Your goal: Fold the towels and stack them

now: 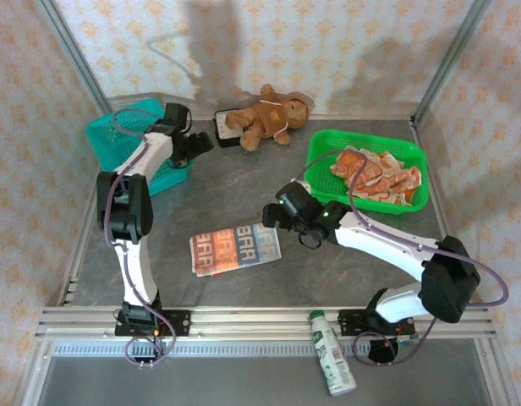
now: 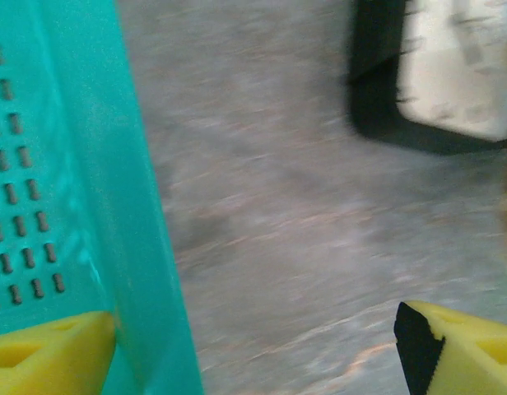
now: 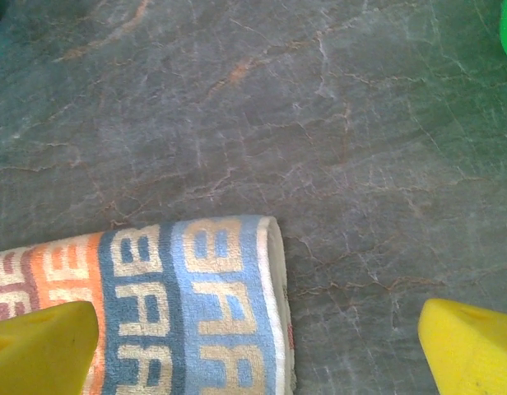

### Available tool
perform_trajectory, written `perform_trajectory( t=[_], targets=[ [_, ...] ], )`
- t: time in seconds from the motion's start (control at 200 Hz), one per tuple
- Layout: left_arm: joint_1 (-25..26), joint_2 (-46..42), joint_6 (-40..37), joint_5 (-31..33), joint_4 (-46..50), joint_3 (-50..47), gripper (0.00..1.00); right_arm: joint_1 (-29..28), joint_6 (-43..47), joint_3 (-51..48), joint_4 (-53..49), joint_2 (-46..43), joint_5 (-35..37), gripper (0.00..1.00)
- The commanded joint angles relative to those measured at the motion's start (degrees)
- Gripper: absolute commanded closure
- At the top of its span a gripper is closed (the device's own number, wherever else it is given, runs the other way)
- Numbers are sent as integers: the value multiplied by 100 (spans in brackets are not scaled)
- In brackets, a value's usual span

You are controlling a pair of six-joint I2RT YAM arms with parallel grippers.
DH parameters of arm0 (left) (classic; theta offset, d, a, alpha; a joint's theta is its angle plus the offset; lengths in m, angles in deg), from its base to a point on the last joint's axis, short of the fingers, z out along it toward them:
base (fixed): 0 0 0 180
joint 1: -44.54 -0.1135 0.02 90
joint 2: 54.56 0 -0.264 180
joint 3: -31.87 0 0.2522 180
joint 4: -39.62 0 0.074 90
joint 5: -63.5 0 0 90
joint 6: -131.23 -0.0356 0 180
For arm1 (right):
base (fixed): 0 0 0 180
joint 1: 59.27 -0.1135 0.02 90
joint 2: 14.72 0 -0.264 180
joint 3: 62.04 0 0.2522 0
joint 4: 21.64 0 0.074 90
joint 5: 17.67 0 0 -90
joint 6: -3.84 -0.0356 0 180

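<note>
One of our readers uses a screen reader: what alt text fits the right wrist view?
A folded striped towel with block letters lies at the lower left on a grey table. The right tool, yellow-fingered, stands open and empty at the bottom corners.

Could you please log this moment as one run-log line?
left gripper: open, at teal basket wall | right gripper: open, over striped towel edge | striped towel: folded, on table | other towels: in green basket

Brown teddy bear (image 1: 267, 115) upper centre, teal basket (image 1: 100, 137) upper left, green basket (image 1: 322, 150) upper right, white bottle (image 1: 331, 353) lying bottom right of centre
</note>
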Motion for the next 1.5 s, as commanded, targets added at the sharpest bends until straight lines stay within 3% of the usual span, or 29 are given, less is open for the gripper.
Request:
perform_trajectory(
  t=[0.0,0.145,0.27,0.525,0.716,0.841,1.091,1.206,1.496],
  targets=[
    [222,497,629,-720,-697,766,11,37,-128,-53,-208,-111,210,1],
    [308,1000,632,-716,-240,1878,7,49,-168,-116,-320,-218,242,1],
    [213,606,195,-286,321,1848,6,83,-171,-219,-234,-294,247,1],
    [-276,-1421,-509,1059,999,-156,3,125,-51,-56,-28,69,-7,1],
    [-533,-2584,-243,2150,1290,-1632,0,125,22,126,88,365,-181,1],
    [-559,-2613,28,1657,1067,-2125,0,125,70,232,114,484,-276,1],
    [-419,-1959,830,598,588,-2073,1,125,30,191,53,378,-256,1],
    [-46,-1720,839,268,213,-1812,1,125,-47,50,44,245,-178,1],
    [841,-925,845,160,-264,-779,1,125,-195,-218,44,49,-125,1]
  ],
)
